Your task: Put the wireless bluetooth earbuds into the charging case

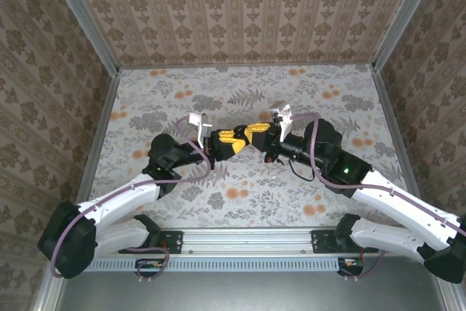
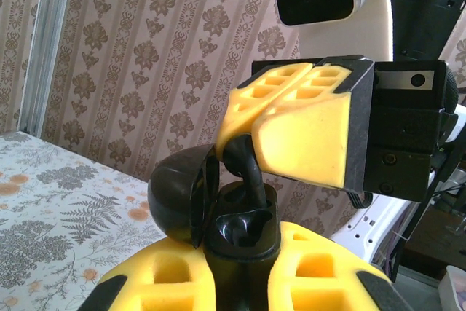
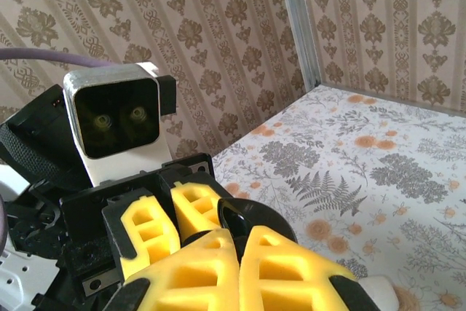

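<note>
Charging case (image 2: 244, 253), black and glossy with its lid (image 2: 178, 194) swung open to the left, is held in the air over the middle of the surface, where two robot arms meet tip to tip. Patterned walls (image 1: 247, 12) in brown and cream close in the far side and both flanks of the floral surface (image 1: 328, 187). From the near edge the left arm (image 1: 124, 202) reaches in toward the centre, and the right arm (image 1: 393, 194) does the same from the other side. Seen from above, the left tool (image 1: 234, 138) points its yellow padded fingers to the right and the right tool (image 1: 256, 133) points left; whether the two touch cannot be told from there. In the left wrist view, the left tool (image 2: 240, 282) is clamped on the charging case, a yellow finger on each side of its body and the open top facing up. Just above it, the right tool (image 2: 251, 118) has its fingers pressed together on a small black earbud (image 2: 244, 169). The stem hangs down from the fingertips with its lower end at the mouth of the case; whether it is seated cannot be told. The right wrist view shows the right tool (image 3: 237, 260) nearest the lens, the left tool (image 3: 171, 213) facing it, and the rounded lid (image 3: 251, 218) between them.
</note>
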Action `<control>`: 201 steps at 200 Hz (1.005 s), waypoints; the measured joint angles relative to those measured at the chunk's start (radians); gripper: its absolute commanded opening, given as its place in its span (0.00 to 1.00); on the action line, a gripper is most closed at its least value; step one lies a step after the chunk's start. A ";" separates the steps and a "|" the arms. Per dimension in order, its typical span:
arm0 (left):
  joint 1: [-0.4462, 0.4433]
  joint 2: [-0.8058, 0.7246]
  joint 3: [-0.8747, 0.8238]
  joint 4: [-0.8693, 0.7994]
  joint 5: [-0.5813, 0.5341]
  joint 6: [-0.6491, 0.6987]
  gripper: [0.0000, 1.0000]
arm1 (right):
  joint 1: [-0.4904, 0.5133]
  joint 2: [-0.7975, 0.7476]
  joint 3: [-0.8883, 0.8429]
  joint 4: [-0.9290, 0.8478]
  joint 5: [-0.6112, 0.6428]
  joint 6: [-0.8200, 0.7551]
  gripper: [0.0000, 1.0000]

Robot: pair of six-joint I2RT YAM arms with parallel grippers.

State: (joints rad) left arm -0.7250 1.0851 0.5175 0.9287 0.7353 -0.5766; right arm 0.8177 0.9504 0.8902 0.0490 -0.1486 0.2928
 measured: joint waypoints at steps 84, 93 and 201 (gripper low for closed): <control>0.000 0.002 0.000 -0.003 -0.005 0.000 0.00 | 0.000 0.000 -0.008 -0.013 -0.021 0.005 0.38; 0.000 0.002 0.000 -0.005 -0.006 0.000 0.00 | 0.000 0.000 -0.006 -0.021 -0.020 0.013 0.43; 0.000 0.002 0.000 -0.009 -0.026 0.030 0.00 | -0.068 -0.032 0.223 -0.307 0.035 0.194 0.60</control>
State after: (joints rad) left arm -0.7246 1.0874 0.5175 0.9195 0.7097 -0.5465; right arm 0.7502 0.9188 1.1133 -0.2577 -0.1139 0.4866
